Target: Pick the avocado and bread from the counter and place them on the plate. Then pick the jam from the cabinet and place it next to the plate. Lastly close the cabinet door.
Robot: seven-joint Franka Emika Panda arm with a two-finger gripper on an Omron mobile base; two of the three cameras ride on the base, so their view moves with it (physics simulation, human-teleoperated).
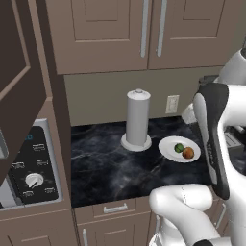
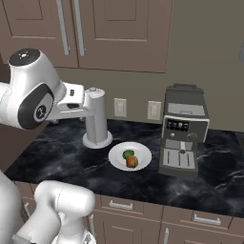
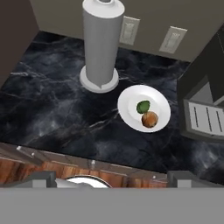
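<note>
Avocado [image 3: 143, 106]: dark green ball on the plate [image 3: 161, 103], touching the bread [image 3: 149, 119], well below and ahead of the gripper.
Bread: orange-brown lump on the same plate, on the side nearer the gripper.
Plate: white, on the black counter [image 3: 57, 114], between the paper-towel holder [image 3: 102, 43] and the coffee machine [image 2: 184, 129].
Arm: raised high above the counter's front edge, hand tilted down toward the plate.
Gripper [image 3: 111, 179]: jaws spread wide, nothing between them.
Cabinet door [image 1: 19, 91]: swung open at far left.

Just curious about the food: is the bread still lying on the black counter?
No, the bread sits on the white plate beside the avocado.
</note>
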